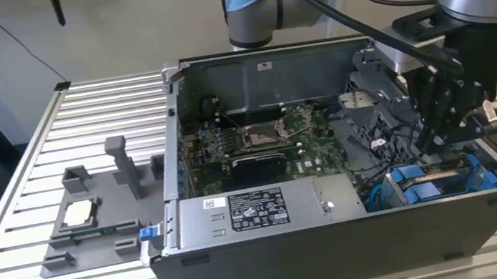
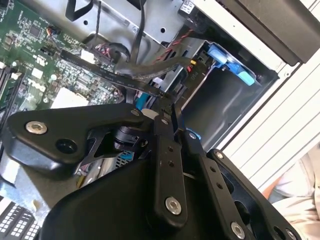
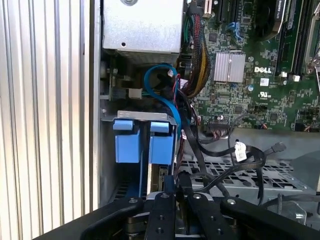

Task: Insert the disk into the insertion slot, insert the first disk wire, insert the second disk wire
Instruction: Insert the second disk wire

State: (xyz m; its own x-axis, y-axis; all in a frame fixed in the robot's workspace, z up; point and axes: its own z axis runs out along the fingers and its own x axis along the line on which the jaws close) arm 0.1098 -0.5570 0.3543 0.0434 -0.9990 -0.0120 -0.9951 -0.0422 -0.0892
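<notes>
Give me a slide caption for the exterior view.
Robot arm's pincer lowered into an open black computer case, just above the blue-trimmed insertion slot.

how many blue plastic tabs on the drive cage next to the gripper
2: two blue tabs side by side on the drive cage, one and the other in the first wrist view, just beyond the gripper. More may be hidden behind cables.

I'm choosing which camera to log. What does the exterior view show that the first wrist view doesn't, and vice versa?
Exterior view alone: the grey fixture plate beside the black case. First wrist view alone: a looping blue cable and a silver heatsink. Both: the blue-trimmed insertion slot, the green motherboard, the gripper.
</notes>
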